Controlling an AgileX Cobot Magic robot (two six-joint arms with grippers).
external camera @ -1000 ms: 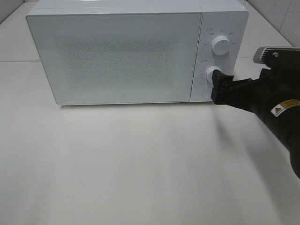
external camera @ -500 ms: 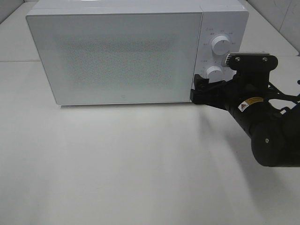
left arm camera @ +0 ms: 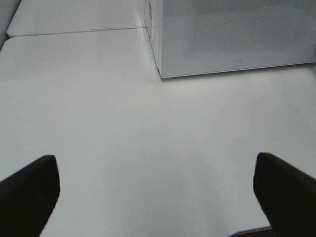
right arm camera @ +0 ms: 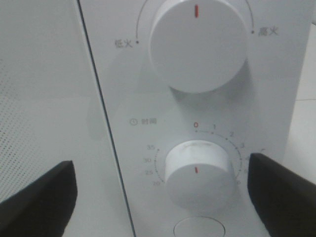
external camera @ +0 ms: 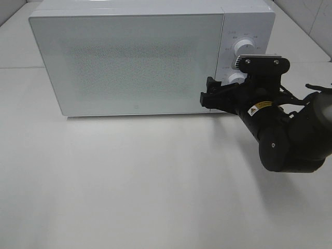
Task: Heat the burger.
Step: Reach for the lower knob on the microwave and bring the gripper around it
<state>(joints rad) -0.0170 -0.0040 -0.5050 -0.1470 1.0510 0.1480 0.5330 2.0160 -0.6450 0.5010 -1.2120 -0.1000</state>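
Observation:
The burger is out of view in every frame. A white microwave stands at the back of the table with its door shut. My right gripper hovers in front of the microwave's lower right, by the seam between the door and the control panel. In the right wrist view its two black fingertips stand wide apart on either side of the timer knob, touching nothing. My left gripper is open over bare table, a good way from the microwave's left corner.
The control panel carries an upper power knob and a round button under the timer knob. The white table stretches in front of the microwave. A tiled wall rises at the back right.
My right arm has swung left across the control panel, from the timer knob toward the door's edge, and its wrist has turned. The left gripper has not moved.

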